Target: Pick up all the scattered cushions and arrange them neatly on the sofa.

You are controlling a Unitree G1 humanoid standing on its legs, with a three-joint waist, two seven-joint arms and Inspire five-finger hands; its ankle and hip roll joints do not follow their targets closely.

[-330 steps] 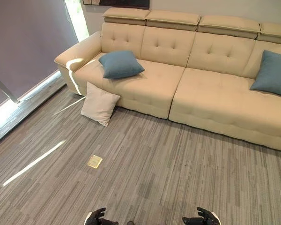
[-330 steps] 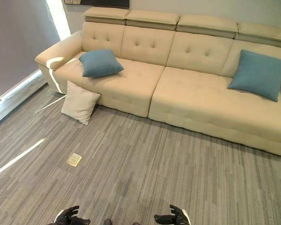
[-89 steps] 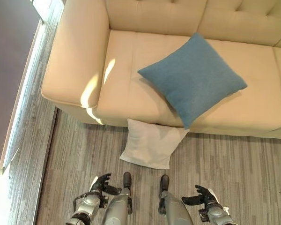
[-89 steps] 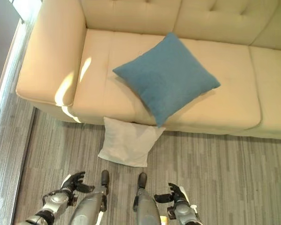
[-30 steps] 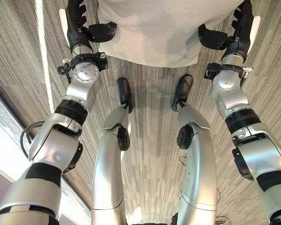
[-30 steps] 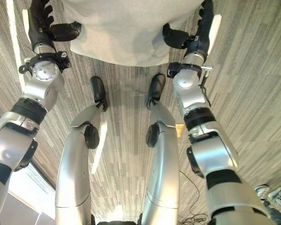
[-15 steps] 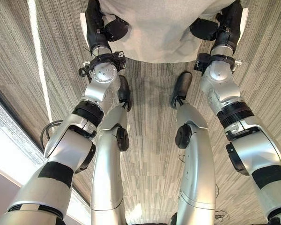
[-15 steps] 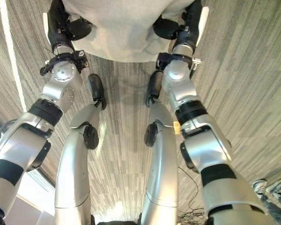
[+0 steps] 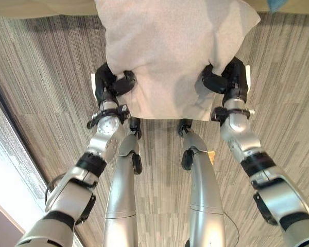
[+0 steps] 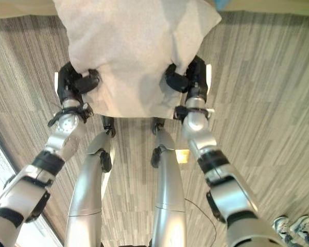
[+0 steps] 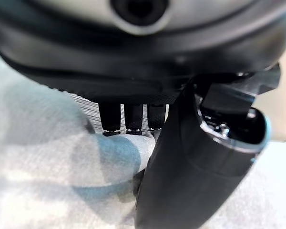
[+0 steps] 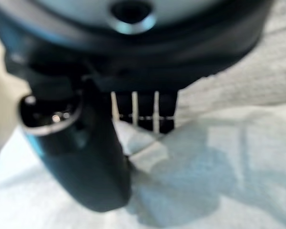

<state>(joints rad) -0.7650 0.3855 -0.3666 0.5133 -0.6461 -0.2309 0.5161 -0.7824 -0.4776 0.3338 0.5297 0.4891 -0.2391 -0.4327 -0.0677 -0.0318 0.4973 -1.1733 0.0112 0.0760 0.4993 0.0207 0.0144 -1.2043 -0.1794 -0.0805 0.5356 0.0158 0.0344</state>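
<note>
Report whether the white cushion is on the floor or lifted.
Lifted: the white cushion hangs pinched between the left hand and right hand.

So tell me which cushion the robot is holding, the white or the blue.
The white cushion, pinched between the left robot hand and right robot hand. A corner of the blue cushion shows beyond, untouched.

Below you lies the floor (image 9: 46,77), laid with grey striped carpet whose lines run in one direction. At the near left you see a pale bright strip (image 9: 10,185) along its edge. At the near right corner, a person's shoes (image 10: 293,226) stand on the carpet.
</note>
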